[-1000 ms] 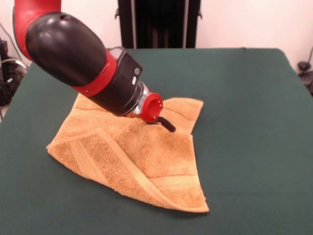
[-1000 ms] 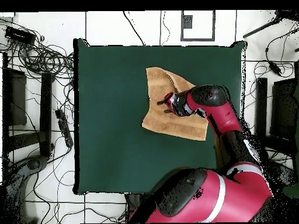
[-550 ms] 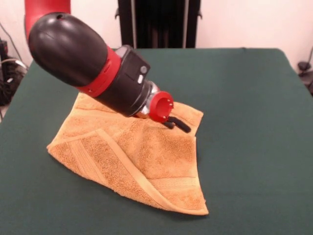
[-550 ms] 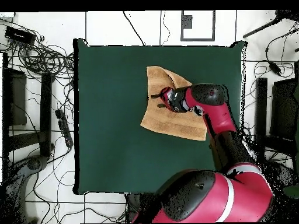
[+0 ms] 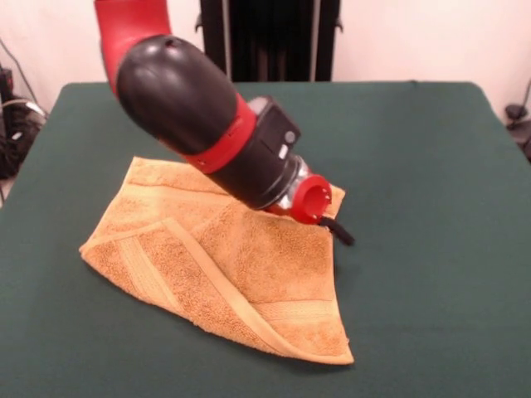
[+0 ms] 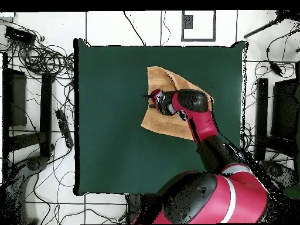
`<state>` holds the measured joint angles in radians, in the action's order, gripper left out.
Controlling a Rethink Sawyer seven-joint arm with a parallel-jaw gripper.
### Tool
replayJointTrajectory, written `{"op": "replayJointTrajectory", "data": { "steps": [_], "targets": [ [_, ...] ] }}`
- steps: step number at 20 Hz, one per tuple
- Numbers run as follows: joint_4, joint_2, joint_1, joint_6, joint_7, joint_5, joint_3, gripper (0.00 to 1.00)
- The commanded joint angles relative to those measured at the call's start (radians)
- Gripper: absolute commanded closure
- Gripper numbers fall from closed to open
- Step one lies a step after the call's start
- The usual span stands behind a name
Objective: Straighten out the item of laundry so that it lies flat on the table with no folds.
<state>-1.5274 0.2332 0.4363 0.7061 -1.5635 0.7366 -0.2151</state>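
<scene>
The towel (image 5: 224,265) lies folded; both views show the tool (image 5: 338,232), grip unclear.

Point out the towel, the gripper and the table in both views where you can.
towel (image 5: 249,274), front view, on the folded-over upper layer.
gripper (image 5: 338,232), front view, on the black tips at the towel's edge.
table (image 6: 111,117), overhead view, on bare green cloth.

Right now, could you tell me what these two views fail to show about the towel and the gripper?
- Gripper: in the front view only dark tips show past the red wrist; overhead it is too small. Open or shut cannot be told.
- Towel: the arm covers its far middle in the front view, and its side nearest the robot's base overhead.
- Whether the tips touch the towel's edge or the table: unclear.
- The towel's tag: not visible.
</scene>
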Motion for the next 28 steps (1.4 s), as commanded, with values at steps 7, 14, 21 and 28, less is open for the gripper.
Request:
{"op": "replayJointTrajectory", "data": {
  "steps": [7, 14, 21, 28],
  "targets": [
    [0.007, -0.09, -0.109, 0.083, -0.182, -0.164, 0.065, 0.0],
    [-0.048, -0.062, -0.069, 0.081, -0.167, -0.156, 0.008, 0.0],
    [-0.136, 0.039, -0.055, 0.094, -0.188, -0.135, -0.002, 0.0],
    [-0.19, 0.152, -0.049, 0.15, -0.208, -0.128, -0.007, 0.0]
  ]
}}
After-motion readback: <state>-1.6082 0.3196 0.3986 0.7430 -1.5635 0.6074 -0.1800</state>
